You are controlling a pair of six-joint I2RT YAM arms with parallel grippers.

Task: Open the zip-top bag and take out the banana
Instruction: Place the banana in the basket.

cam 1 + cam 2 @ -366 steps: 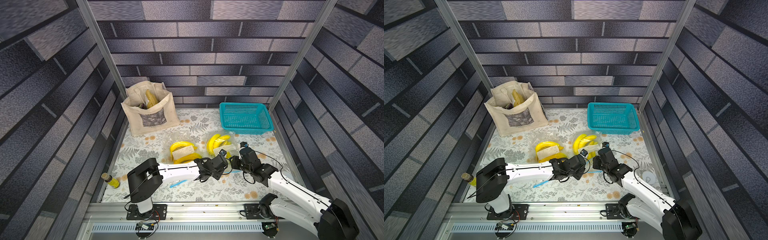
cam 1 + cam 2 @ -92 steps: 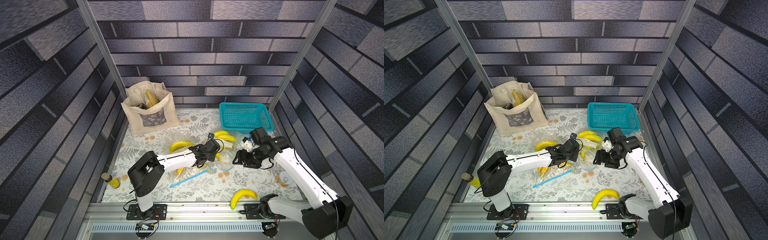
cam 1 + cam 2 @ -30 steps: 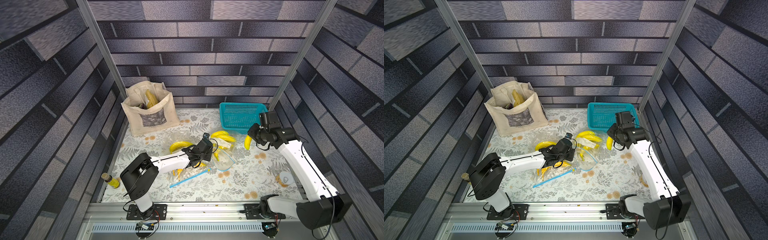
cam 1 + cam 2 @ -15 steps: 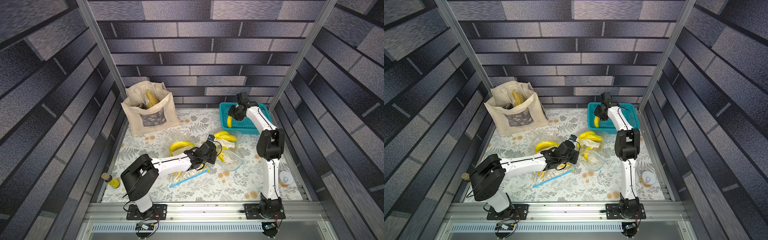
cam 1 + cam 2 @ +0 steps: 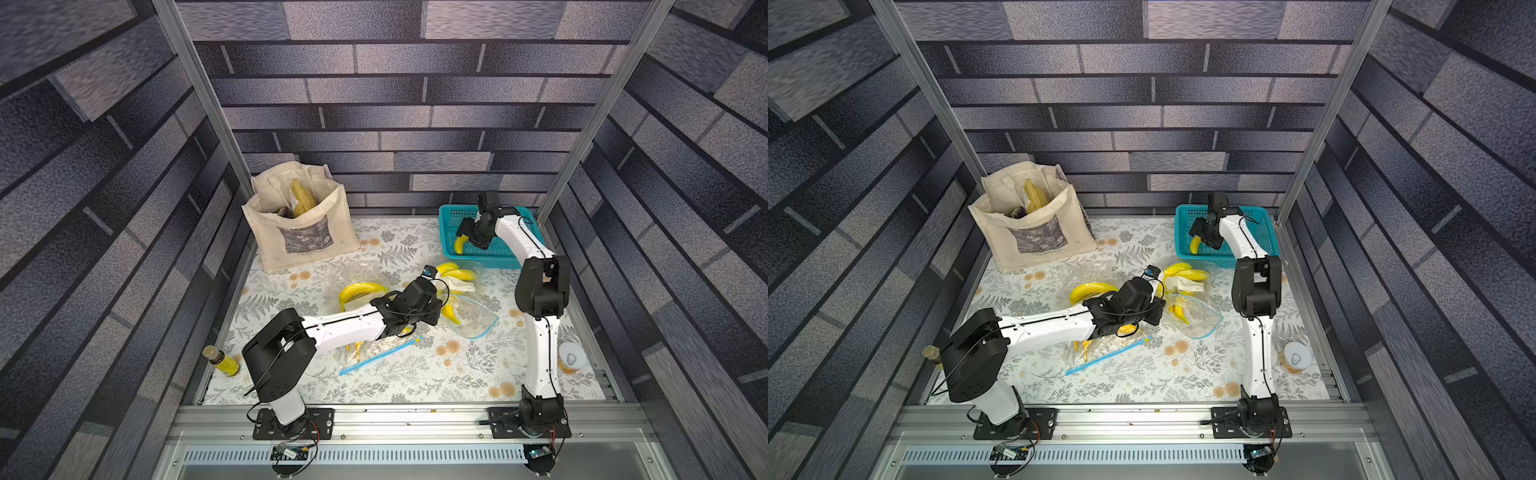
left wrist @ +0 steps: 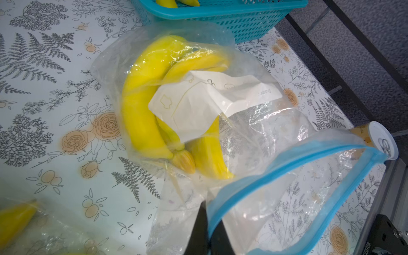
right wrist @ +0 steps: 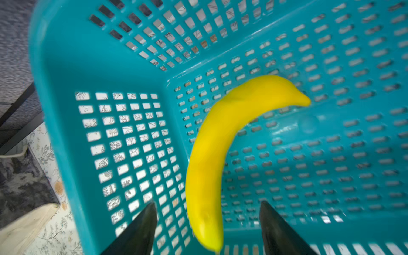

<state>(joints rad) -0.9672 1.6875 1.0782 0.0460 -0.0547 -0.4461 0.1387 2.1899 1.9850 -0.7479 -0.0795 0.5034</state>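
Note:
The clear zip-top bag point(image 5: 471, 322) point(image 5: 1198, 322) with a blue zip rim lies open mid-table. My left gripper point(image 5: 436, 309) point(image 6: 207, 212) is shut on its rim, holding the mouth open. Several yellow bananas point(image 6: 141, 110) and a white paper label lie inside it. My right gripper point(image 5: 465, 241) point(image 7: 207, 205) hangs open over the teal basket point(image 5: 498, 253) point(image 7: 66, 110). A single banana point(image 5: 458, 245) point(image 5: 1194, 246) point(image 7: 212, 143), blurred, is in the basket below the wide jaws without touching either finger.
A second clear bag with bananas point(image 5: 361, 291) lies under my left forearm. A beige tote bag point(image 5: 299, 224) stands at the back left. A small bottle point(image 5: 222, 360) is at the front left edge, a white-lidded can point(image 5: 572, 358) at the front right.
My right arm swung from beside the bag to the teal basket carrying the banana, and its jaws have opened off it. My left gripper has taken hold of the bag rim.

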